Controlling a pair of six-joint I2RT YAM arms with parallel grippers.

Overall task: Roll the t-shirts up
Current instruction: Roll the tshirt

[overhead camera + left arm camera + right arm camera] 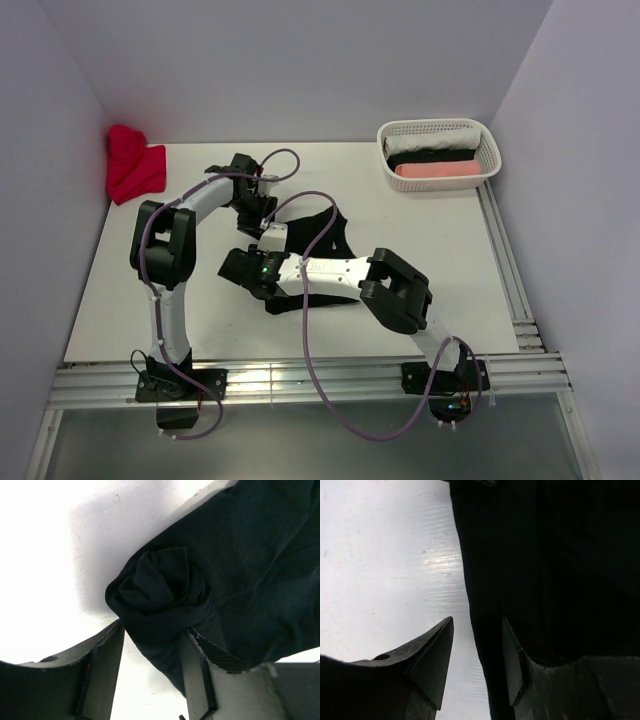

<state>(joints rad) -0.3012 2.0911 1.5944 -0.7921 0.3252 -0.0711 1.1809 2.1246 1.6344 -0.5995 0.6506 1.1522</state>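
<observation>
Left wrist view: the left gripper [155, 630] straddles the rolled end of the black t-shirt [240, 570] on the table [45, 540] (clamping cannot be told). The right gripper [477, 625] is released, with the shirt edge between its jaws.

t-shirt [338, 232] at table [450, 270] centre, basket [440, 184] far right, cloth heap [132, 165] far left

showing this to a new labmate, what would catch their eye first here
The black cloth t-shirt lies at the middle of the table, its rolled end between the left fingers. Then comes the red cloth heap in the far left corner, and the white plastic mesh basket at far right holding white, black and pink rolls.
</observation>
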